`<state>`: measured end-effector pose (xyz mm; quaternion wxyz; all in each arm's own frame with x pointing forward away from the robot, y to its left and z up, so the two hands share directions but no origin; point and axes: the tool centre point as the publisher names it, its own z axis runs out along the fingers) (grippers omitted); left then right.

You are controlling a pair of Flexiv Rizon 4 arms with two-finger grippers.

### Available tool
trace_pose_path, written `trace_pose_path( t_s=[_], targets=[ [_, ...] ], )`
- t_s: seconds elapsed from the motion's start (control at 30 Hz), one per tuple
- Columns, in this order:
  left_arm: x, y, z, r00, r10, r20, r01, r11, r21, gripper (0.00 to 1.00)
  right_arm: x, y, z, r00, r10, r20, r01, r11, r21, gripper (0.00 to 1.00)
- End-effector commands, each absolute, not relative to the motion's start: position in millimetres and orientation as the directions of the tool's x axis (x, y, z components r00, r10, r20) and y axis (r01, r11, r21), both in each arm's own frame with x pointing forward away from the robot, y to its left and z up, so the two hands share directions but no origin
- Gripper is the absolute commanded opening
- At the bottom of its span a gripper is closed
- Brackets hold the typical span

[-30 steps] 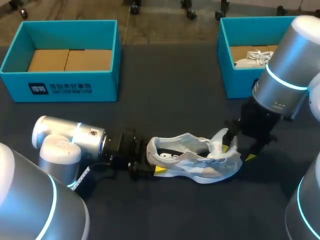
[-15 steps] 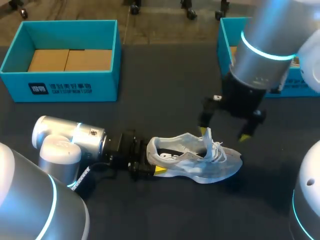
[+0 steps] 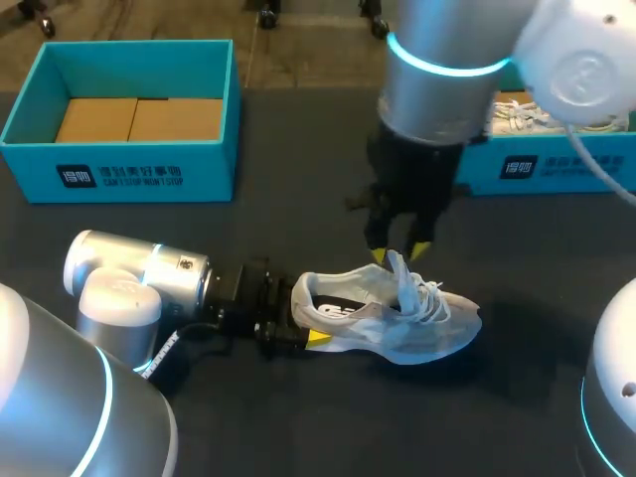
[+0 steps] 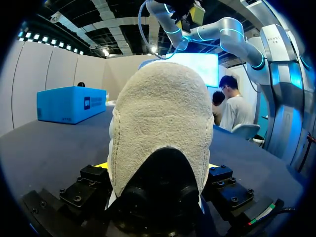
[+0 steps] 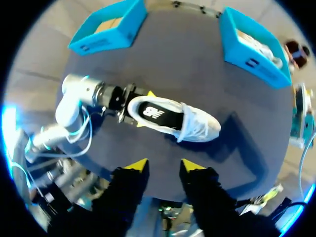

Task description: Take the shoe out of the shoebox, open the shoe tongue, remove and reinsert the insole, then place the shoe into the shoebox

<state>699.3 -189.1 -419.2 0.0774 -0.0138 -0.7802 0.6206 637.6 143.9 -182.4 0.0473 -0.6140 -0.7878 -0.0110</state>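
Observation:
A white sneaker (image 3: 393,318) lies on its sole on the dark table, toe pointing right, with its tongue (image 3: 404,280) pulled up. Its black insole (image 5: 159,114) shows inside. My left gripper (image 3: 304,326) is shut on the sneaker's heel; in the left wrist view the heel (image 4: 160,128) fills the space between the fingers of that gripper (image 4: 155,170). My right gripper (image 3: 398,251) hangs high above the sneaker's middle. In the right wrist view it (image 5: 163,167) is open with nothing between its yellow tips, and the sneaker (image 5: 173,118) lies well below.
A blue shoebox (image 3: 119,149) with a cardboard floor stands at the back left. A second blue shoebox (image 3: 517,169) at the back right holds another white shoe (image 3: 517,114). My right arm partly hides that box.
My right arm has left the toe, risen and swung left over the sneaker. The tongue, bent toward the toe before, now stands up. My left arm has not moved.

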Motion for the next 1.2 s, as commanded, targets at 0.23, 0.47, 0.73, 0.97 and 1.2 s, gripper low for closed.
trace_pose_path(
  t_s=[0.23,0.47,0.73,0.97,1.2],
  targets=[
    [699.8,-188.8,-419.5,-0.988,0.118,0.104,-0.074,0.230,-0.970,0.00,642.9,174.5,-196.4,-0.483,0.874,-0.056,0.872,0.475,-0.119,0.00],
    [699.8,-188.8,-419.5,-0.988,0.118,0.104,-0.074,0.230,-0.970,0.00,642.9,174.5,-196.4,-0.483,0.874,-0.056,0.872,0.475,-0.119,0.00],
    [699.8,-188.8,-419.5,-0.988,0.118,0.104,-0.074,0.230,-0.970,0.00,641.5,198.3,-223.2,-0.676,0.736,-0.042,0.737,0.676,0.004,0.00],
    [699.8,-188.8,-419.5,-0.988,0.118,0.104,-0.074,0.230,-0.970,0.00,642.5,214.8,-244.7,-0.907,0.422,-0.007,0.421,0.905,-0.064,0.00],
    [699.8,-188.8,-419.5,-0.988,0.118,0.104,-0.074,0.230,-0.970,0.00,642.5,214.8,-244.7,-0.907,0.422,-0.007,0.421,0.905,-0.064,0.00]
  ],
)
